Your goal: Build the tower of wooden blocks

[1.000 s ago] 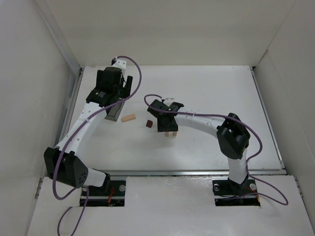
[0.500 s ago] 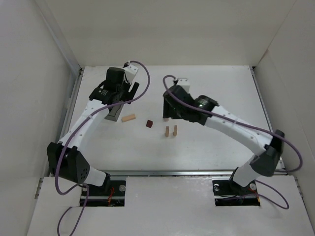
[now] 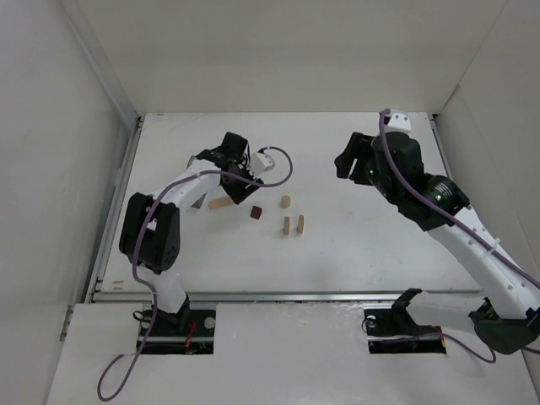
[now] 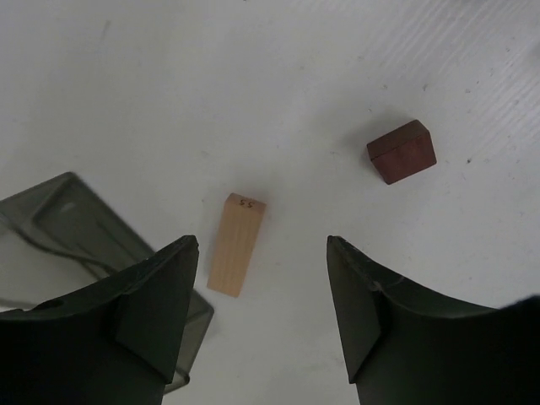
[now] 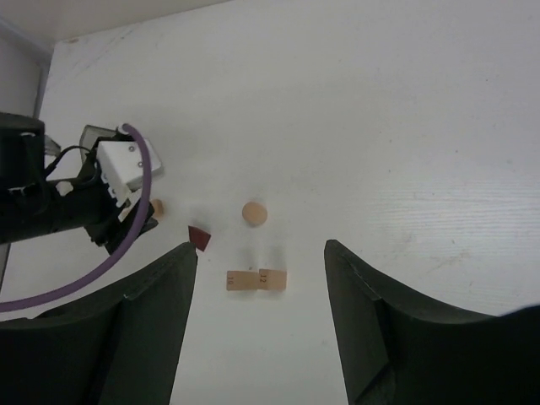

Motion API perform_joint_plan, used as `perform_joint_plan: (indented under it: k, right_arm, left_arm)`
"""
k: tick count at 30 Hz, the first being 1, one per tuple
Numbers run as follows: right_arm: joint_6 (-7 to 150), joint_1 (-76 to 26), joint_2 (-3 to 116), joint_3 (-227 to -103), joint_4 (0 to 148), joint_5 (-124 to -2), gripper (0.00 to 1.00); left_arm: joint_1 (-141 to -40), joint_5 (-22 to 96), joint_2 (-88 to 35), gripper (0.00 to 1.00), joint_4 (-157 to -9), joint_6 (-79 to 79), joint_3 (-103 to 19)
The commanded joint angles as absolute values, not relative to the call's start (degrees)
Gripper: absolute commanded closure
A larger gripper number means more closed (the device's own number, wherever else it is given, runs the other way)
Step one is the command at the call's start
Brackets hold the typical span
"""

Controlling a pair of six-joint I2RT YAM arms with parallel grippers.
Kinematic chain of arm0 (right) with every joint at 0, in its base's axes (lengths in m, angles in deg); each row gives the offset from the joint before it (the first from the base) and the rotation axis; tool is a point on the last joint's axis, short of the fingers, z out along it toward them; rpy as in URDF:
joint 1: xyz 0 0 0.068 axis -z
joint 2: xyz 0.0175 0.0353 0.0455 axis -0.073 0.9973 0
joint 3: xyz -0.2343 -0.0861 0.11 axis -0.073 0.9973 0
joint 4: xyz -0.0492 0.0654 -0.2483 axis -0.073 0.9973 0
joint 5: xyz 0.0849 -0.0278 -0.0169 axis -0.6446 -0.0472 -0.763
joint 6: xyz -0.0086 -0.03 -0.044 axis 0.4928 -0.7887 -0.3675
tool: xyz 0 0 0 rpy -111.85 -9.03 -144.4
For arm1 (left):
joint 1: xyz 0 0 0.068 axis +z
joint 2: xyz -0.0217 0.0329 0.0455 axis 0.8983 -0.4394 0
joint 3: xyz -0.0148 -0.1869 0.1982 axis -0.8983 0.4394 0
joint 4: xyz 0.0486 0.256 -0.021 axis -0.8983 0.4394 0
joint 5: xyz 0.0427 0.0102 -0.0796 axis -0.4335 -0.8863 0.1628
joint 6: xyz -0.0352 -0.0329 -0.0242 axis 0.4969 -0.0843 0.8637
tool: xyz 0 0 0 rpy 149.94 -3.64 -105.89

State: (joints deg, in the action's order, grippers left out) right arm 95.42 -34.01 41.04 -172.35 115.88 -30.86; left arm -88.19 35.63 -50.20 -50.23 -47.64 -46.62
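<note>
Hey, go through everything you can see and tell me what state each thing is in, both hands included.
Left hand: open, empty, poised over the plank.
Right hand: open, empty, held high and away from the blocks.
Pale plank: lying flat, not gripped.
Dark red-brown cube: loose, apart from the others.
Two pale uprights: side by side, nothing on top.
Pale round block: alone, unstacked.
Grey tray: partly hidden behind the left hand.

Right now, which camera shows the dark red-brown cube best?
Left wrist: the dark red-brown cube is close, large and unobstructed. The top view shows a tiny speck; the right wrist view, a small distant bit.
</note>
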Motion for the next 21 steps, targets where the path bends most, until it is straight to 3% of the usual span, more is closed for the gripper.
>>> perform_joint_plan:
  k: [1, 13, 15, 19, 21]
  right_arm:
    - [92.8, -33.4, 41.0, -170.3, 111.7, -34.7, 0.32]
    - [92.8, -32.9, 41.0, -169.2, 110.7, -36.6, 0.32]
    - [92.3, -32.9, 41.0, -169.2, 110.7, -37.2, 0.32]
    - [92.3, -32.9, 41.0, -169.7, 110.2, -37.2, 0.32]
    - [91.7, -32.9, 41.6, -170.5, 110.2, -37.2, 0.32]
  left_arm:
    - [-86.4, 37.5, -52.2, 0.40, -49.8, -52.4, -47.0]
    - [-81.8, 36.3, -57.9, 0.33, -49.1, -60.0, -43.3]
    - [-81.2, 36.3, -58.8, 0.39, -47.6, -60.0, -43.3]
    - [-79.1, 39.3, -59.6, 0.41, -46.4, -60.5, -42.0]
    - [-79.1, 39.3, -59.6, 0.48, -47.4, -60.5, -41.3]
